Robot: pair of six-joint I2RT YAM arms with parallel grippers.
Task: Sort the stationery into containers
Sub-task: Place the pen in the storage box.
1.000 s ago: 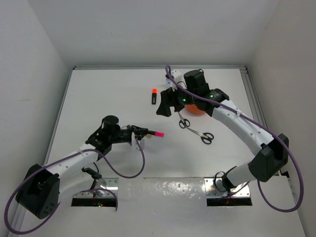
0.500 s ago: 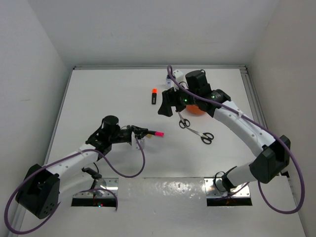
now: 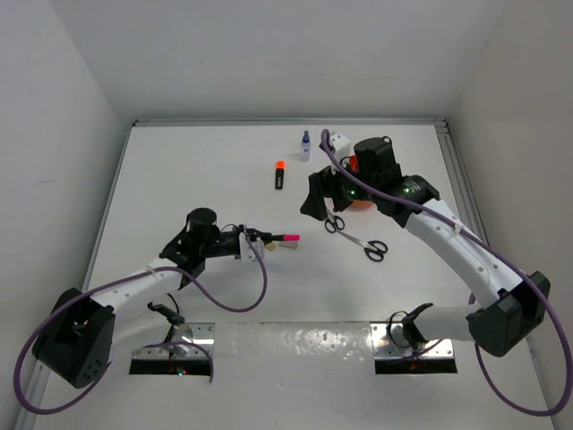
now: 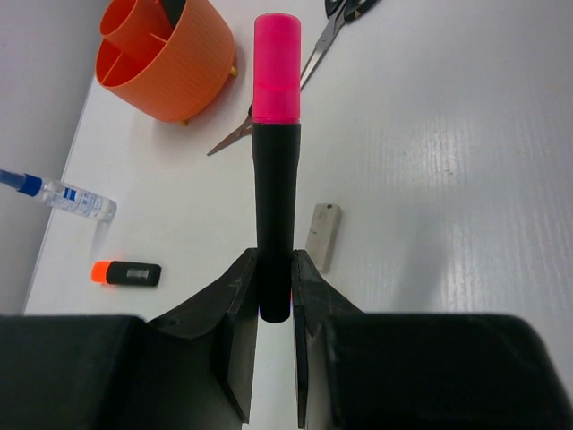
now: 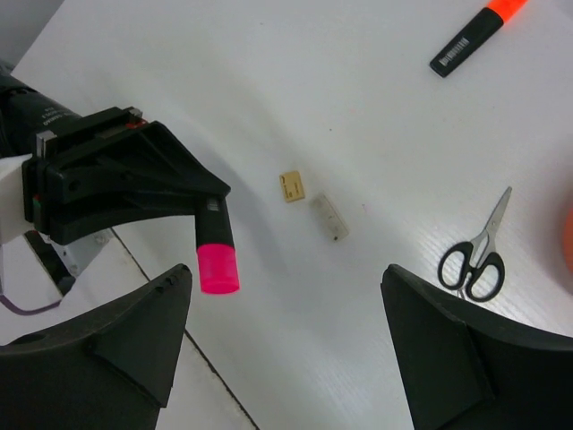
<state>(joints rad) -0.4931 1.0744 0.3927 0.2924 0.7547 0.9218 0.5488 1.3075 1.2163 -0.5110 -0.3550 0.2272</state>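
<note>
Overhead, the left gripper [image 3: 266, 237] sits left of centre, pinching a pink-capped marker [image 3: 286, 237] that points right. The right gripper [image 3: 315, 203] hangs just right of centre above the table [image 3: 197, 161], and its arm covers most of the orange tub [image 3: 360, 204]. Two scissors [image 3: 372, 248] lie just below that arm. An orange-capped marker [image 3: 279, 176] and a small bottle [image 3: 305, 145] lie toward the top middle.

From the left wrist, the fingers [image 4: 235, 313] press on the marker's black barrel, with the pink cap at top centre. The tub stands at upper left, its compartments showing. A pale eraser [image 4: 322, 236] lies just right of the barrel.

From the right wrist, the fingers [image 5: 116, 349] stand wide apart at the lower corners, holding nothing. The pink cap is at lower left, and a tan eraser [image 5: 291, 186] lies beside the pale one near centre.
</note>
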